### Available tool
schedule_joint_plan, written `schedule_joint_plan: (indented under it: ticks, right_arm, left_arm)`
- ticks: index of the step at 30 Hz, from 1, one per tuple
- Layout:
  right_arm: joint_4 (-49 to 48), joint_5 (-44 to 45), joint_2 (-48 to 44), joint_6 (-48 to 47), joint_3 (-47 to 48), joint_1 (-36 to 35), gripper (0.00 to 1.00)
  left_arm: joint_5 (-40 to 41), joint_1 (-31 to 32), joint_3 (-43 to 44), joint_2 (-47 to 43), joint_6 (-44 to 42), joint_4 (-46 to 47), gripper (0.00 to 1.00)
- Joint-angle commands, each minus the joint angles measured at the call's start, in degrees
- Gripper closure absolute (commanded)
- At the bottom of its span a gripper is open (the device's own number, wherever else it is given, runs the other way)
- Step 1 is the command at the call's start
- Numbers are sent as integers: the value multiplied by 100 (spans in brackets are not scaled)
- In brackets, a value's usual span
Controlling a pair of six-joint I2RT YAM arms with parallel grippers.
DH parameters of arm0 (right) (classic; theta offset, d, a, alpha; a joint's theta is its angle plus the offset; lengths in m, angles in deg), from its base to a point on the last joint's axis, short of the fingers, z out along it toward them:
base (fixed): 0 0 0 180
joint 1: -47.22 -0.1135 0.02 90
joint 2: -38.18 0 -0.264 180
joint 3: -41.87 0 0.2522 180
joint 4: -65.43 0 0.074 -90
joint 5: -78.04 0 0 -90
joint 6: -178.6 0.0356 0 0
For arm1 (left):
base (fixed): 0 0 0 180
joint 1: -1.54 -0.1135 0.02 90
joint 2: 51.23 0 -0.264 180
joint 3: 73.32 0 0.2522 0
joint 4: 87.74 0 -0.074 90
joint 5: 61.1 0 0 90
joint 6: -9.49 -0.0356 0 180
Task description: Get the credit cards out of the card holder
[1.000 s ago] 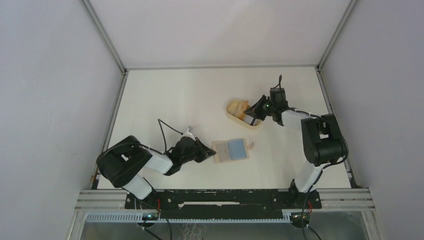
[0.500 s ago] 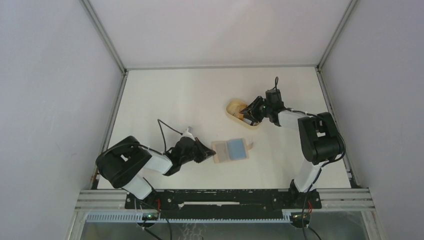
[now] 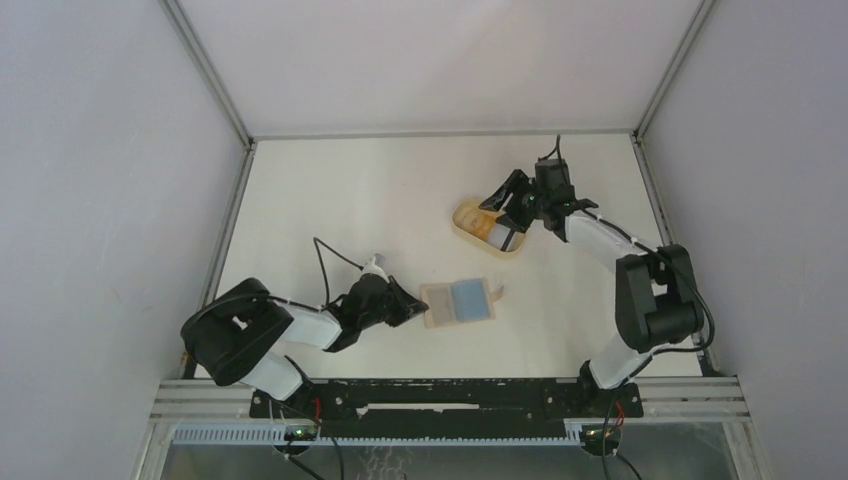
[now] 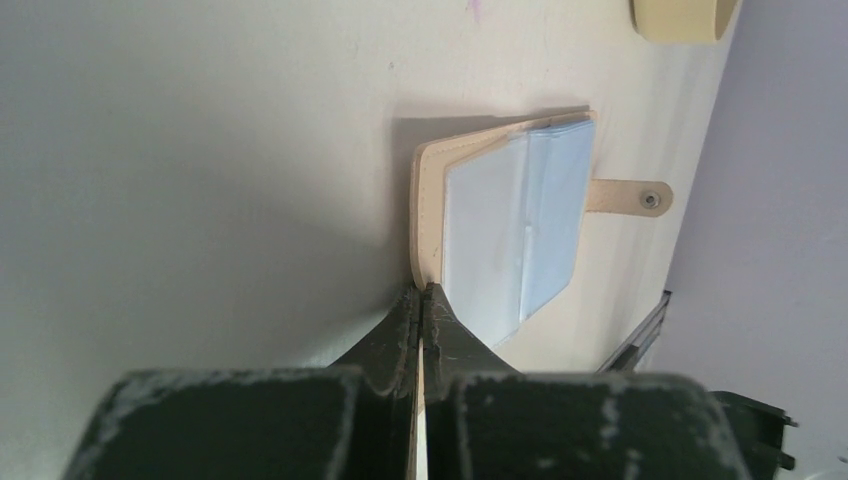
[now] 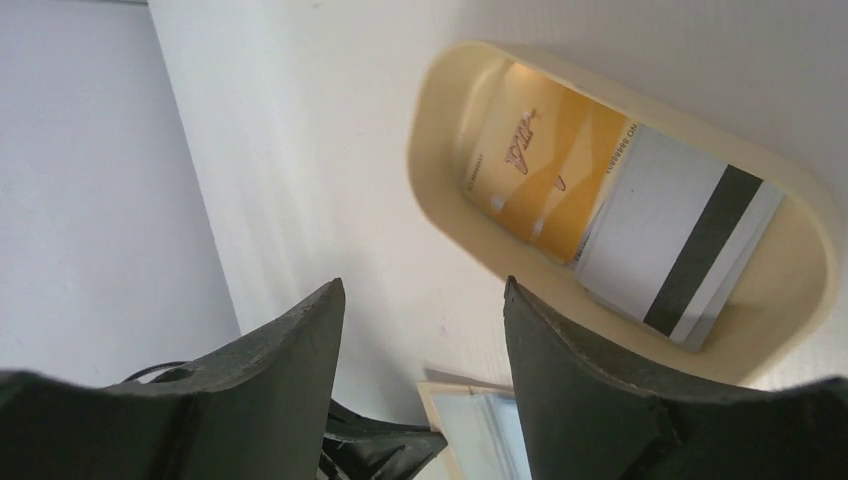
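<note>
Top external: card holder [image 3: 459, 303] laid open between arms, blue plastic sleeve [image 3: 471, 296] seen inside. Left gripper [image 3: 419, 308] pressed together at its nearest edge. Right gripper [image 3: 503, 212] spread, empty, well apart over tray [image 3: 456, 218].

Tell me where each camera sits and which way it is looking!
Top camera: high above and behind the robot, looking down at the whole table; the left arm and right arm show, bases at the bottom.
Left wrist camera: on the left arm, looking along its shut left end effector at the open wallet.
Right wrist camera: on the right arm, looking down past its open right end effector into the tray holding cards.
Shared: both wrist cameras catch the wallet and the tray.
</note>
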Motion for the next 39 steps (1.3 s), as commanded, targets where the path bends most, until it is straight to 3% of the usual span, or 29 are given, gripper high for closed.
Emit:
schedule_joint_plan:
  ticks: [1,8,14,26,39]
  right_arm:
    - [824,431,-727,-684,346,-100,32]
    - [1612,1876,-1654,-1799,120,-1068,15]
    - [1470,1988,-2292,-1947,-596,-1446,13]
    - [780,708,-2952,-2339,-1244,-1500,12]
    - [519,308,-3414,-2505,-1669,-1310,12]
  left_arm:
    - [446,56,139,-398,-545,-1461,100]
    - [845,110,1172,-1225,-1321,-3480,100]
    - [1031,146,2184,-1512,-2009,-4974,100]
    - [1635,165,4391,-1556,-3409,-7371,100]
    - [1816,229,6086,-1522,-3921,-8752,100]
